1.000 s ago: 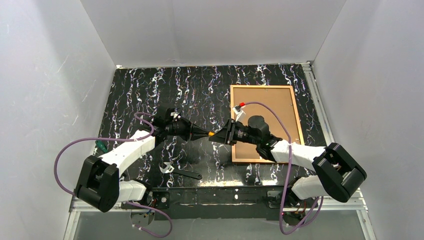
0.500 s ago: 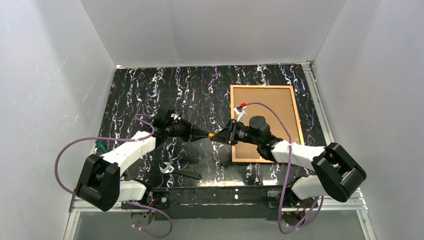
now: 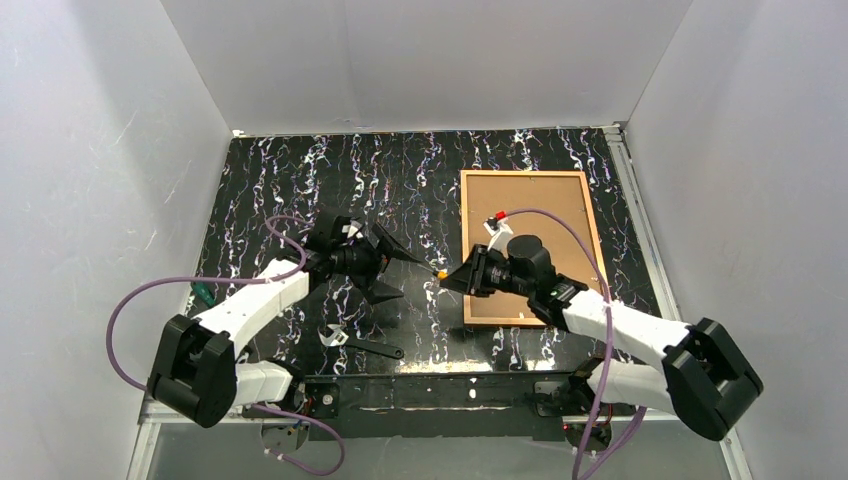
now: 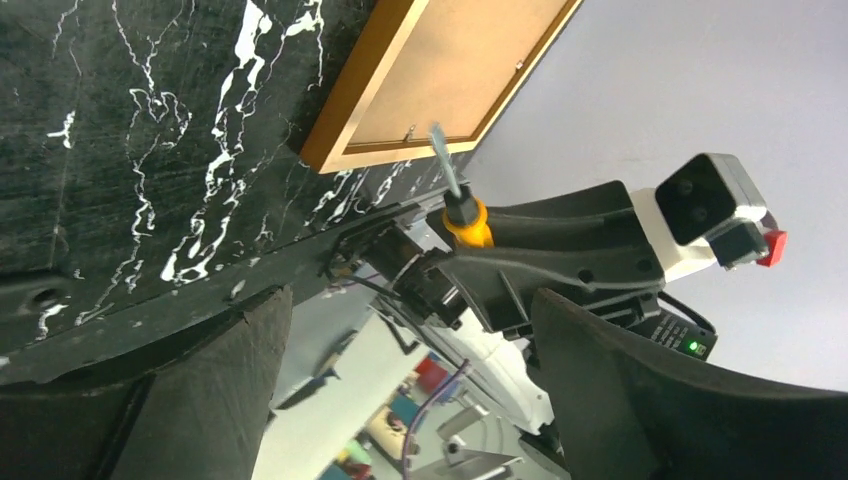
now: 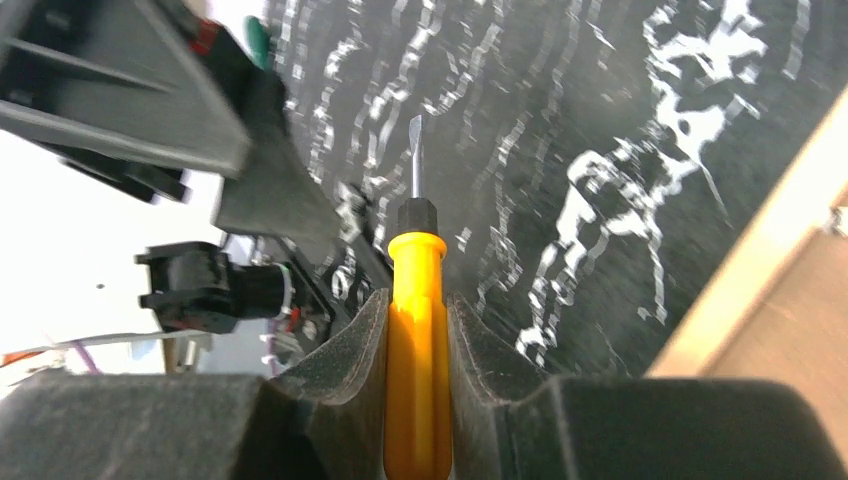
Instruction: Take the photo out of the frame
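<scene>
The frame (image 3: 522, 173) lies face down at the table's right, and the photo's tan back board (image 3: 540, 205) fills it; the picture side is hidden. My right gripper (image 3: 452, 277) hovers by the frame's near left edge, shut on an orange-handled screwdriver (image 3: 441, 272) whose blade points left. In the right wrist view the screwdriver's handle (image 5: 417, 270) sits squeezed between both pads. My left gripper (image 3: 398, 275) stands open just left of the blade tip, with nothing between its fingers. In the left wrist view the screwdriver (image 4: 465, 215) shows ahead, with the frame (image 4: 340, 130) behind it.
An adjustable wrench (image 3: 358, 343) lies near the front edge between the arms. A green-handled tool (image 3: 200, 295) pokes out at the table's left edge. White walls close in the table on three sides.
My left gripper has opened and let go of the screwdriver's blade end. The right arm has drawn back a little to the right with the screwdriver in its grip.
</scene>
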Motion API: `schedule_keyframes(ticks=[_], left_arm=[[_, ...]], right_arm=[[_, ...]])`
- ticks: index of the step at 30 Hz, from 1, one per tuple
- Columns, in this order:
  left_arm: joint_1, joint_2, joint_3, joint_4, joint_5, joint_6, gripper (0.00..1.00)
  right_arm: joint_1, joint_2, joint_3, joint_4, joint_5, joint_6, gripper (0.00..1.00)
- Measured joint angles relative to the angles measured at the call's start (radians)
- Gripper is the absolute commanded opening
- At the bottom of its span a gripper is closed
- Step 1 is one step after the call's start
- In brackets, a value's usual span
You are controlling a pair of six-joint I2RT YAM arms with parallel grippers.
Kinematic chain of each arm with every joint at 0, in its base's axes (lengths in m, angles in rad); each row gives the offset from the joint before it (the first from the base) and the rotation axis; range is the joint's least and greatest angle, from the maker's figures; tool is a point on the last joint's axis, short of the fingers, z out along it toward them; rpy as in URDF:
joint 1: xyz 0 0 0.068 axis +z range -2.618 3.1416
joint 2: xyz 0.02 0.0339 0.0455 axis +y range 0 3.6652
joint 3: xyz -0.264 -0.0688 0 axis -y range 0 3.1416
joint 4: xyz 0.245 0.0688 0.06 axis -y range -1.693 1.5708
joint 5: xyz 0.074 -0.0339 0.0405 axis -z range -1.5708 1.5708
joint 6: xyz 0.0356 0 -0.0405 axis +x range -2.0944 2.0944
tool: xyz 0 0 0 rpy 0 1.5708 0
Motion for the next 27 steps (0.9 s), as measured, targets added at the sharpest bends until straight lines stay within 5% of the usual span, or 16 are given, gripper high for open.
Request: schedule_keyframes(ticks=[10,17,27], left_arm=[[-0.026,0.052,0.179,-0.181,-0.032,0.324,0.89],[-0.142,0.243,0.232,-0.178,-0.039,0.411,0.77],[-0.240,0.557,0.368,-0.049,-0.050,0.403,0.58]], right_arm=[[0.000,-0.246,0.002,-0.460,0.188,-0.114,0.01],[-0.008,-0.255,0.121,-0.822,0.388,-0.174,0.01],[-0.029,-0.196,0.159,-0.877,0.420,-0.254,0.01]])
